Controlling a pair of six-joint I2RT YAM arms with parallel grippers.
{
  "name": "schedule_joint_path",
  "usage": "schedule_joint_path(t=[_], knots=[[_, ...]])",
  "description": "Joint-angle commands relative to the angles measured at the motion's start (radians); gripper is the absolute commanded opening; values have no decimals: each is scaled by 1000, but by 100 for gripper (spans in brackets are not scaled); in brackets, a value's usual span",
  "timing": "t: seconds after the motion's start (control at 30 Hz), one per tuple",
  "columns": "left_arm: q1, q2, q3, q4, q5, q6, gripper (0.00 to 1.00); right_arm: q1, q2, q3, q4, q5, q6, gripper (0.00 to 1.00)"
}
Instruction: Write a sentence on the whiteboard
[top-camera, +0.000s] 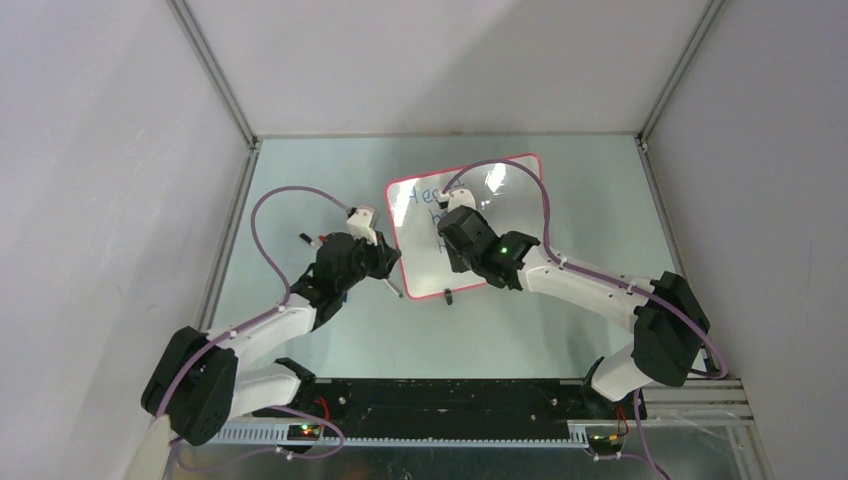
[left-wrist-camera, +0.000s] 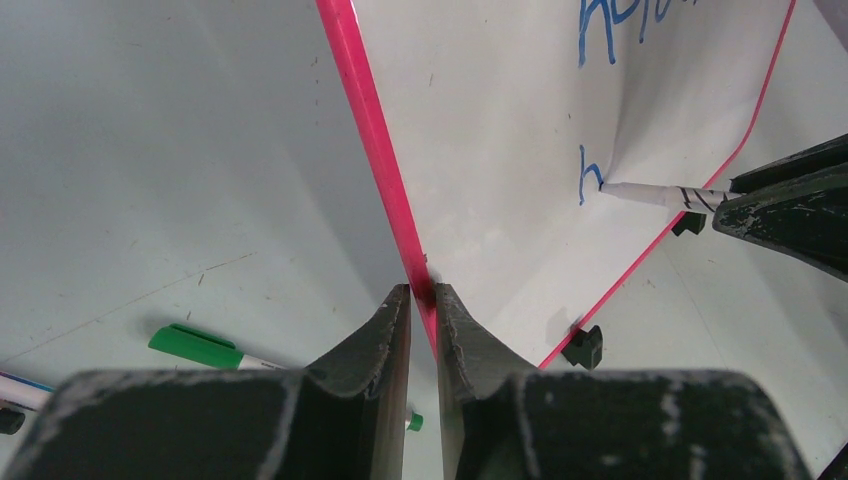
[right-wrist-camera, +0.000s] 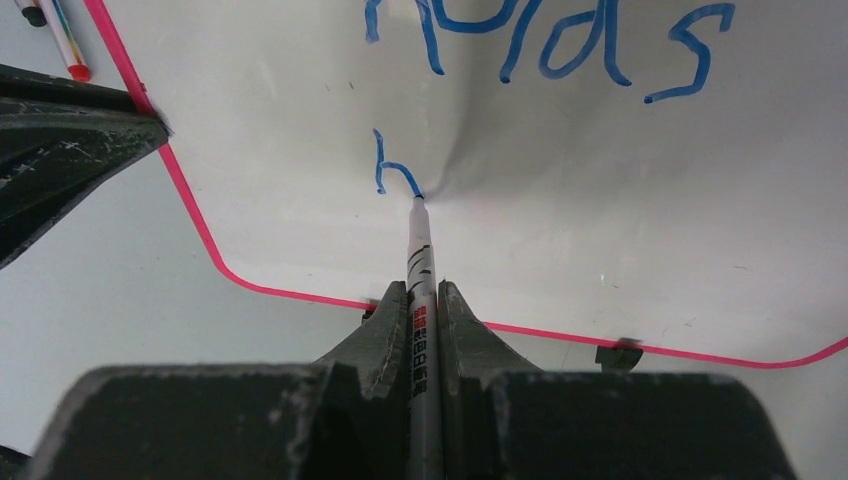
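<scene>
Pale, plain walls (top-camera: 420, 60) box in a grey-green table (top-camera: 580, 200), and only the top camera takes both in whole. In that view the whiteboard (top-camera: 425, 268) sits in the upper middle of the frame between the two arms, with glare in patches at its upper left and upper middle.

The left wrist view shows what is small and unclear from above. The left gripper (left-wrist-camera: 423, 292) has its jaws drawn narrow and pinches the board's red frame on its left edge. The right wrist view shows the right gripper (right-wrist-camera: 423, 290) clamped on a white marker (right-wrist-camera: 418, 245).

The sentence (right-wrist-camera: 560, 50) runs in blue along the top of that frame. The cropped line may read "holds". Its lowest line is a lone "h", and the marker tip touches the foot of that letter. From above the writing is only faint strokes at the board's upper left.

A green marker (left-wrist-camera: 200, 348) lies on the table at the lower left of the left wrist view. A red-tipped pen (right-wrist-camera: 68, 45) shows at the upper left of the right wrist view. Small black feet (left-wrist-camera: 583, 347) sit on the board's lower edge.
</scene>
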Motion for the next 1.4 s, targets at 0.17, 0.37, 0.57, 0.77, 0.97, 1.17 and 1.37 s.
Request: schedule_joint_path(t=[0.17,0.37,0.57,0.77,0.97,1.17,1.37], knots=[[-4,-26,22,17,-11,21,19,-13,-27,40,-21,-5,18,0],[-3,-27,20,16,-11,20,20,-14,-66,39,16,-33,-2,0],[-3,-29,20,17,-12,20,20,-17,-87,39,36,-30,-20,0],[-3,-27,20,17,-12,20,20,-27,-79,39,24,-8,-23,0],[-4,-27,20,17,-12,20,20,-28,-62,41,17,27,-32,0],[-3,-29,20,15,-13,22,20,-28,-50,39,19,39,-36,0],[-3,-29,20,15,-13,21,20,-28,-39,39,17,42,-32,0]])
